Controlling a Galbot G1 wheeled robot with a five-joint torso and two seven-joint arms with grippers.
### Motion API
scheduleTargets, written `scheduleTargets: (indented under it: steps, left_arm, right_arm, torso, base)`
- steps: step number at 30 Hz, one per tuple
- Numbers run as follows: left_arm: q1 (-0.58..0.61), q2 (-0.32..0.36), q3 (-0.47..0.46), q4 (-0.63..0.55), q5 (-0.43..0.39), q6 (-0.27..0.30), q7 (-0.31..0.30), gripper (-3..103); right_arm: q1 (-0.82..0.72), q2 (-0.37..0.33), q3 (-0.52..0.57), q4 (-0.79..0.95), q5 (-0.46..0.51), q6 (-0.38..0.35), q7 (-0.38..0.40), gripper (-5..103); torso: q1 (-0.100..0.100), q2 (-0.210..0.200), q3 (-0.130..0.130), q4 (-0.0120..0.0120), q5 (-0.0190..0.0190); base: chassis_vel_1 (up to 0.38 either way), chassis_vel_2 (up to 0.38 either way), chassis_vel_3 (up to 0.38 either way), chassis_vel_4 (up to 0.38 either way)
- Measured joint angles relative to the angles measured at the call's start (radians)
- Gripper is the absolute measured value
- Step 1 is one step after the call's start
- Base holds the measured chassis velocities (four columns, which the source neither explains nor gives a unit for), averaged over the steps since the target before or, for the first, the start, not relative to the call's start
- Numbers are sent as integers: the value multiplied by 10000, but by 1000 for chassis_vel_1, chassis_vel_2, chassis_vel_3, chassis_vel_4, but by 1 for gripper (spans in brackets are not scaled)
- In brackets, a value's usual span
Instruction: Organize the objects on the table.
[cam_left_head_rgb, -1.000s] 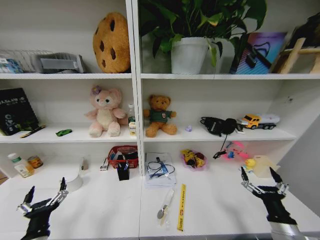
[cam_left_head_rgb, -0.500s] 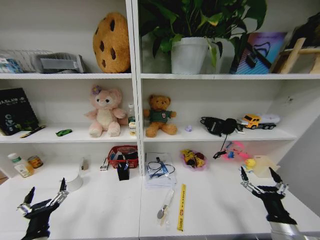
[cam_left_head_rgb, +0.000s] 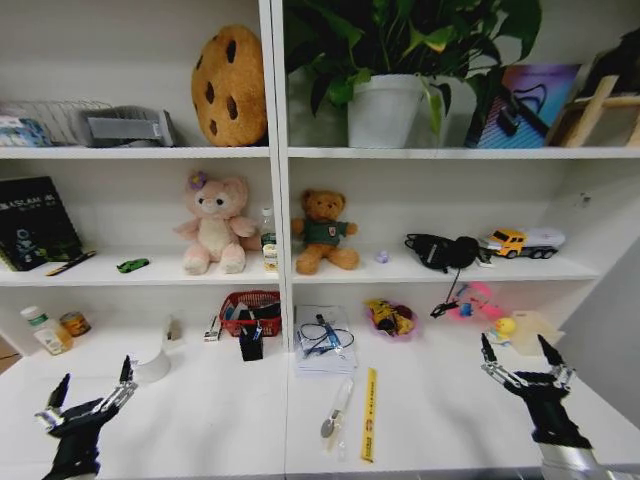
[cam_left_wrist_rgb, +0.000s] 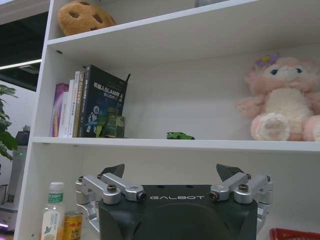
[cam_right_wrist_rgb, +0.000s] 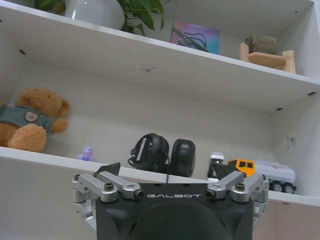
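Whole scene is shifted slightly rightward by camera motion; left gripper (cam_left_head_rgb: 90, 388) and right gripper (cam_left_head_rgb: 522, 356) are held wide, unmoved, above table (cam_left_head_rgb: 200, 420); green toy car (cam_left_head_rgb: 131, 265) is seen beyond the left.

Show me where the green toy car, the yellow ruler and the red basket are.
green toy car (cam_left_head_rgb: 131, 265): head view, middle of its body, on the middle shelf.
yellow ruler (cam_left_head_rgb: 368, 415): head view, midway along its length, on the table.
red basket (cam_left_head_rgb: 236, 299): head view, its rear rim.
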Motion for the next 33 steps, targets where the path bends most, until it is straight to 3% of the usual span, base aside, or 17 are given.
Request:
scheduleTargets:
  steps: [14,15,18,21,23,26,27,31,33]
  left_arm:
    - [0,0,0,2,1,2,0,100]
    - [0,-1,-1,1,1,0,0,100]
    - [-1,0,0,3,1,1,2,100]
    - [-1,0,-3,1,1,0,-2,100]
    - [0,0,0,3,1,1,0,100]
    - [-1,0,-3,3,1,-2,-11,100]
    - [-1,1,-1,5,0,-1,-9,100]
    - [-1,1,-9,4,1,-6,-12,100]
    - [-2,2,-1,4,0,-5,-9,100]
  right_arm:
    - [0,-2,-4,-4,0,-4,-2,100]
    - [2,-3,-6,-4,0,-4,-2,100]
    - [2,-2,-6,-4,-1,-4,-3,100]
    - [4,-3,-6,-4,-1,-4,-4,100]
    - [3,-3,-6,-4,0,-4,-3,100]
    - [4,-2,-10,-4,-2,-5,-6,100]
    - [0,-3,-9,-1,-2,-3,-4,100]
    - [3,-1,-9,-3,-2,-4,-5,100]
    - [3,-1,-9,-2,-2,-4,-5,100]
  torso:
    - [0,1,-2,-2,-9]
    - [0,0,-1,1,8]
    - [0,0,-2,0,-5]
    - [0,0,0,0,7]
    - [0,1,-1,-3,-9]
    - [0,0,-1,2,8]
    - [1,1,-3,-6,-20]
    - [0,1,-3,-4,9]
    - [0,1,-3,-7,-1]
  base:
    - [245,260,-257,-257]
    - [311,350,-359,-342]
    - [324,368,-352,-356]
    - [376,368,-367,-365]
    - [353,350,-333,-376]
    - [342,363,-359,-347]
    - [287,280,-322,-241]
    - [205,202,-180,-198]
    - [107,133,-83,-120]
